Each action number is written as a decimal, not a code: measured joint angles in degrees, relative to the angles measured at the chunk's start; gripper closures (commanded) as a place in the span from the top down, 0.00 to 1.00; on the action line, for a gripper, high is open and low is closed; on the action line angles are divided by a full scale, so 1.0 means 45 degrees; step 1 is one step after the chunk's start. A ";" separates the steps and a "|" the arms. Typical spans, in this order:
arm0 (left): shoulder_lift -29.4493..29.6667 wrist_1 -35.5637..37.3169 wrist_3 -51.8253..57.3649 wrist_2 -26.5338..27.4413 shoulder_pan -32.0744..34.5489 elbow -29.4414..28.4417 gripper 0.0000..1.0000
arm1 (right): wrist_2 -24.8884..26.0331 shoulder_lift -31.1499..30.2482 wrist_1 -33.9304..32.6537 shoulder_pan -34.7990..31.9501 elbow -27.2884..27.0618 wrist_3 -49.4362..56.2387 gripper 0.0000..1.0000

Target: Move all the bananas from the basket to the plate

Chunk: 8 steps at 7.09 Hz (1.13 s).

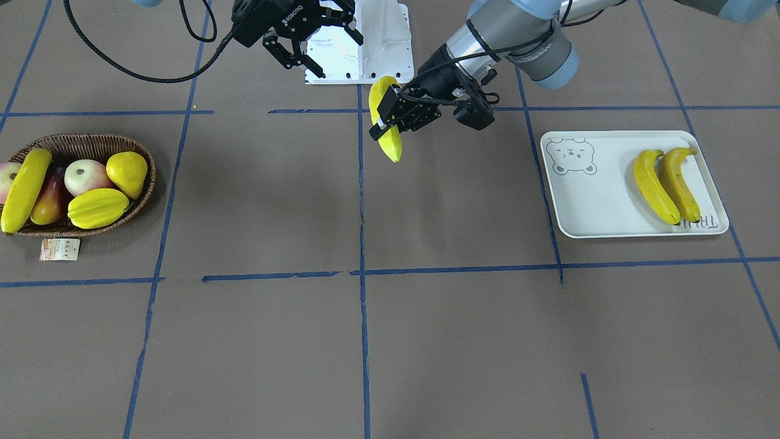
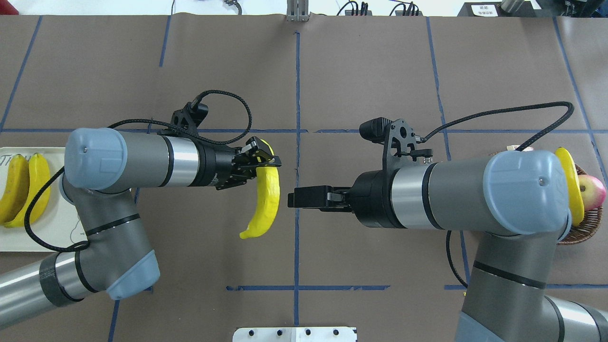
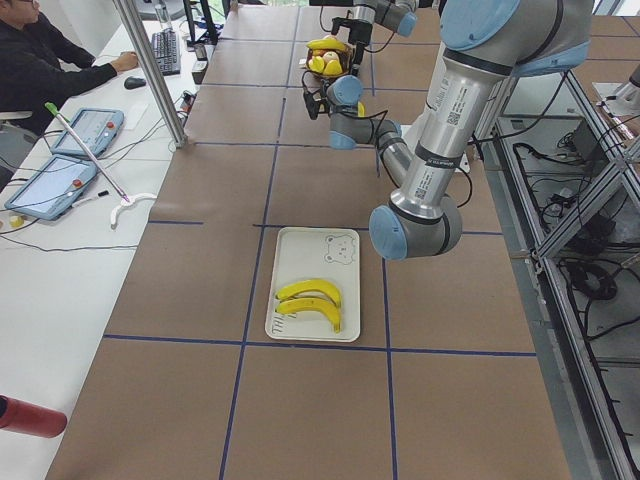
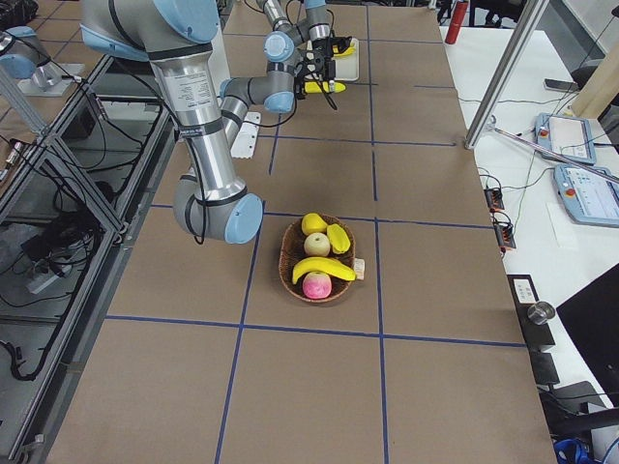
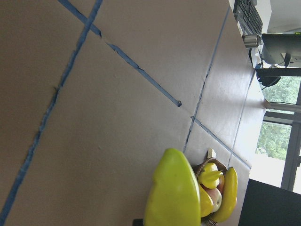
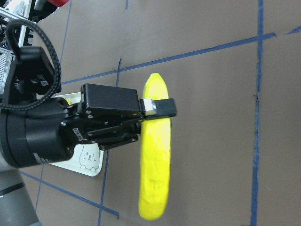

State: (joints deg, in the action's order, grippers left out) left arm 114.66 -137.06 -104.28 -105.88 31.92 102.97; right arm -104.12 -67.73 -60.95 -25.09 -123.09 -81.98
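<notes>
My left gripper (image 1: 390, 119) is shut on a yellow banana (image 1: 390, 143) and holds it above the table's middle; both also show in the overhead view, gripper (image 2: 266, 159) and banana (image 2: 267, 199). My right gripper (image 1: 338, 55) is open and empty, a short way from that banana, pointing at it (image 2: 290, 197). The plate (image 1: 594, 201) carries two bananas (image 1: 655, 186) side by side at one end. The wicker basket (image 1: 85, 143) holds one banana (image 1: 24, 189) along its outer edge. In the right wrist view the left gripper (image 6: 157, 108) grips the banana (image 6: 155, 165) near its upper end.
The basket also holds a star fruit (image 1: 97, 207), a pear (image 1: 128, 174) and an apple (image 1: 85, 177). Its paper tag (image 1: 60, 249) lies on the table. The white robot base plate (image 1: 381, 42) is behind the grippers. Blue tape lines cross the brown table.
</notes>
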 measured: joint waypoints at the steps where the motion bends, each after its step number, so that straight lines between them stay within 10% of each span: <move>1: -0.0519 0.1331 0.1182 -0.0269 0.0645 0.0100 0.00 | -0.0032 -0.0226 -0.0369 -0.0228 -0.0194 0.0014 1.00; 7: -0.5879 0.2873 0.6349 -0.1172 0.3574 0.0483 0.03 | -0.0394 -0.1683 -0.5448 -0.2159 -0.1371 0.2775 1.00; 8: -0.6192 0.2866 0.6399 -0.1140 0.3606 0.0339 0.16 | -0.0533 -0.2216 -0.5573 -0.2543 -0.1392 0.3611 1.00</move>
State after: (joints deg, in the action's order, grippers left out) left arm 86.80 -124.17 -75.48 -111.01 48.15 104.49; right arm -106.52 -77.70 -86.03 -36.53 -129.35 -65.73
